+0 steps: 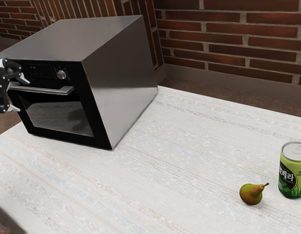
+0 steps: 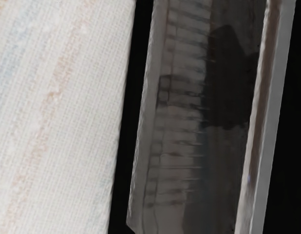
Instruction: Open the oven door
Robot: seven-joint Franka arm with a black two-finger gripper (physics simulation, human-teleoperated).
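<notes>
My pincer (image 1: pixel 19 94) is at the exterior view's left edge, in front of the oven (image 1: pixel 121 83), close to one end of the long metal handle (image 1: pixel 53 90). Its two fingers are spread well apart, one tip higher than the bar and the other lower, and they are pinching nothing. Whether either finger touches the handle, I cannot tell.

The oven door (image 1: pixel 101 138) is closed, flush with the oven's front, with its handle running across above the glass window (image 1: pixel 60 118). Over the handle is the black control panel (image 1: pixel 39 70) with a round silvery knob (image 1: pixel 61 74).

From my wrist I look onto the door's face: the pale bar of the handle stands out beside the glass, and the glass carries a dark shape and rows of faint, lighter bands. Past the door's black edge lies the white, woven-looking surface.

The oven stands on that surface (image 1: pixel 165 161). Well apart from it, toward the exterior view's lower right, a green and brown pear (image 1: pixel 251 194) lies near an upright green can (image 1: pixel 292 170) with a silver lid. Behind everything rises a red brick wall (image 1: pixel 228 39).
</notes>
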